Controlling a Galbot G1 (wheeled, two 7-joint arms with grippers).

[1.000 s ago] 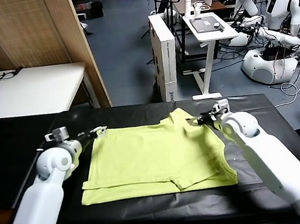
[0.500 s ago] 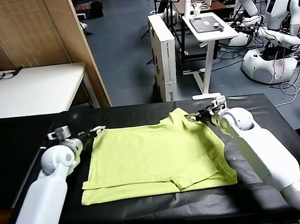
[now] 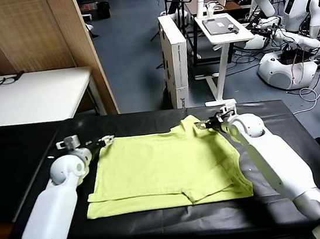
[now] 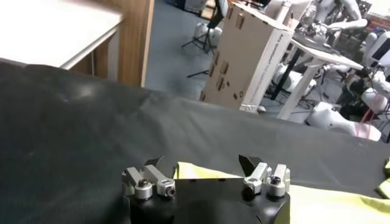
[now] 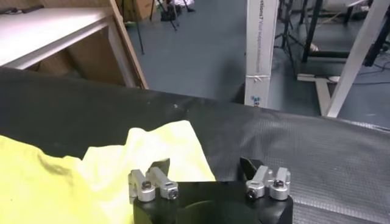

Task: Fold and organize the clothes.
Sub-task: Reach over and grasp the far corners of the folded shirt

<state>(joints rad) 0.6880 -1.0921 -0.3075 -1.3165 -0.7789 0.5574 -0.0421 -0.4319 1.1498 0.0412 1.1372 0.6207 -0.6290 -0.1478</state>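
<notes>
The lime-green T-shirt [image 3: 169, 168] is spread flat on the black table [image 3: 23, 155]. The left gripper [image 3: 105, 141], fingers spread, is held at its far left corner. The right gripper [image 3: 203, 125], also spread, is positioned over the far right corner, with nothing pinched.

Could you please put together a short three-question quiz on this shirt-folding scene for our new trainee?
1. True or false: the T-shirt lies spread on the black table.
2. Which corner of the shirt is each gripper at? A: the near corners. B: the far corners. C: the sleeves at the middle.
3. Fill in: both grippers have their jaws ____.

Key
1. True; it lies flat, with a fold along its near edge.
2. B; the left gripper is at the far left corner, the right gripper at the far right corner.
3. Open, as both wrist views show.
</notes>
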